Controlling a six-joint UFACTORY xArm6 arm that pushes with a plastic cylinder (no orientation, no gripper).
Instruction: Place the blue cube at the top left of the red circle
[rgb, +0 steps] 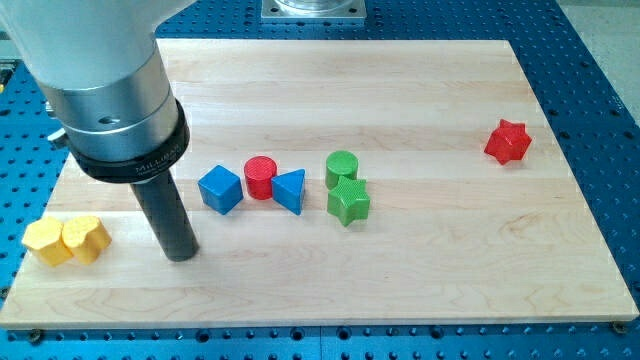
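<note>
- My tip (181, 255): resting on the wooden board (420, 270), near its bottom-left; a bare rod, no jaws, holding nothing.
- Two yellow blocks (66, 240): touching, at the left edge.
- Blue cube (220, 189): just up-right of my tip, beside the red circle (260, 177) on its left.
- Blue triangle (290, 190): touching the circle's right.
- Green cylinder (341, 167) and green star (348, 201): touching, mid-board.
- Red star (507, 141): well apart, near the right edge.

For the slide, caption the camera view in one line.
My tip rests below-left of the blue cube, which sits left of the red circle.
</note>
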